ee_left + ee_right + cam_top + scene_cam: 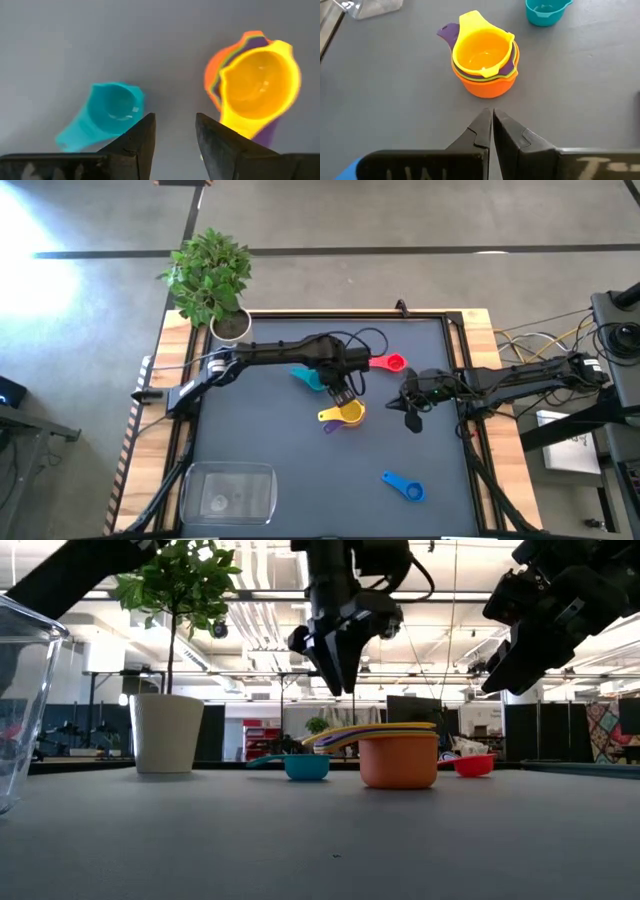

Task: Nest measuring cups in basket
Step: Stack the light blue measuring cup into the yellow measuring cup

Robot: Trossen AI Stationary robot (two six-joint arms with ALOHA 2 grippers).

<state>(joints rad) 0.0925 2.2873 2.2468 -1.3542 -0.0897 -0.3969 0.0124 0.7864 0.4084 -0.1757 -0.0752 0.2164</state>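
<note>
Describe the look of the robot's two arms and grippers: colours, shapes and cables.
Both arms are dark, slim and jointed, with black cables looping along them. The left gripper ends in two flat, tapered black fingers; the right gripper has matching dark wedge-shaped fingers, with faint white lettering on its body.

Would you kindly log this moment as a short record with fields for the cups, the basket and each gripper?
stack: yellow cup nested on green, purple and orange cup, mid-table
loose cups: teal cup, red cup, blue cup, each alone on the table
basket: at the table's near left corner, no cup inside
left gripper: open, empty, above the table between teal cup and stack
right gripper: shut, empty, raised right of the stack
</note>
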